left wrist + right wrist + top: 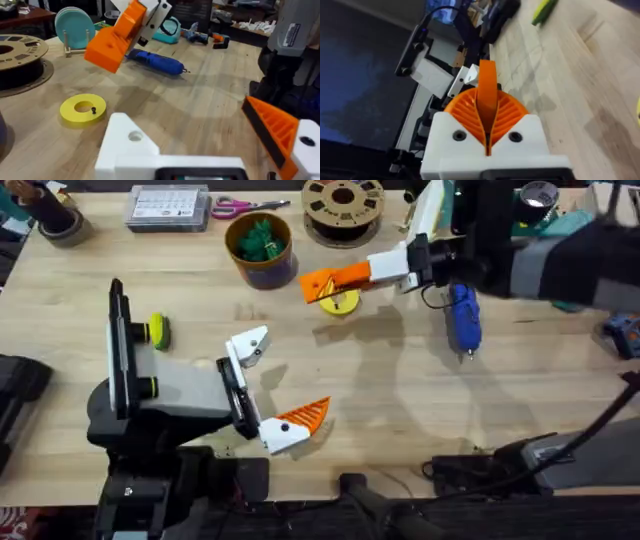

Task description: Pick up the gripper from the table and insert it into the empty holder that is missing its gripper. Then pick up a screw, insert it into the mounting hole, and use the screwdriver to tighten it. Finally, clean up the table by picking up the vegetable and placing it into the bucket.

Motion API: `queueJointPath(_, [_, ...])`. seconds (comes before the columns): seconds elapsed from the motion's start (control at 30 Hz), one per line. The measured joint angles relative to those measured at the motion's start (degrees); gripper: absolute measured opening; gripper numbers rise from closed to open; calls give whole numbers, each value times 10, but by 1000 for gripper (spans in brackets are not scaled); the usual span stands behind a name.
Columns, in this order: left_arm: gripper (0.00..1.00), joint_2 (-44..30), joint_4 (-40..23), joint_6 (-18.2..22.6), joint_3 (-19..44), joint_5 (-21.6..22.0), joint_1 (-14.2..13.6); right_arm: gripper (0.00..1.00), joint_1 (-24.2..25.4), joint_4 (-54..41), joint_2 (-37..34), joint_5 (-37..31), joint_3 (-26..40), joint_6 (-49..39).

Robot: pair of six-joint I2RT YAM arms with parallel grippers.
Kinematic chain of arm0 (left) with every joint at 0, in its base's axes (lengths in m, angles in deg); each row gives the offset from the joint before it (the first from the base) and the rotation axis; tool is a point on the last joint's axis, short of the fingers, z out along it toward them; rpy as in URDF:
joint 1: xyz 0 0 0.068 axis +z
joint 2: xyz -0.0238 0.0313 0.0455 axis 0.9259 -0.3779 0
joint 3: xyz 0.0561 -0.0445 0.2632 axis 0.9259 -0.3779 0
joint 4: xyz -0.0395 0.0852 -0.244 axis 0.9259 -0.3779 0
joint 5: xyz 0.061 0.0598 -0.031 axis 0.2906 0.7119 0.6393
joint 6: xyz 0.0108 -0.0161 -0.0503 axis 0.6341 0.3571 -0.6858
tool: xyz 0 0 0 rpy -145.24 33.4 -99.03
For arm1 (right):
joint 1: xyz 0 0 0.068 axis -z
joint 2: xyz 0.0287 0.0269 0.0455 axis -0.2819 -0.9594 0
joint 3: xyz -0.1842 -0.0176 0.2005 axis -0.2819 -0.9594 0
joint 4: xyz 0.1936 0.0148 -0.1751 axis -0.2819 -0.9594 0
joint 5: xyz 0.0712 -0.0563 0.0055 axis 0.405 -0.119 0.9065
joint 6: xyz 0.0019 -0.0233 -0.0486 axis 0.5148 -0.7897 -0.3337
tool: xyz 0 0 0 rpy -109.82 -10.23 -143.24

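The gripper [487, 92] is held clamped in the right pincer [330, 283], raised above the worktop [400, 390], well apart from the holder [248, 345] on the spread left pincer [268, 387].

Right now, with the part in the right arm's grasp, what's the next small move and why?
Probably move the right gripper toward the bare white holder and line up the gripper with it. The pads are shut on that orange piece, it hangs above the table, well short of the holder, which has no orange tip yet.
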Motion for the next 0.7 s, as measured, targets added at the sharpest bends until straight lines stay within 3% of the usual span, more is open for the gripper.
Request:
queueJointPath(0.13, [985, 0, 0, 0, 0, 0, 0, 10, 0, 254, 0, 20, -57, 151])
queueJointPath(0.27, [985, 0, 0, 0, 0, 0, 0, 10, 0, 425, 2, 24, -100, 292])
queueJointPath(0.43, [985, 0, 0, 0, 0, 0, 0, 10, 0, 513, 4, 28, -147, 409])
queueJointPath(0.7, [985, 0, 0, 0, 0, 0, 0, 10, 0, 577, 4, 43, -189, 494])
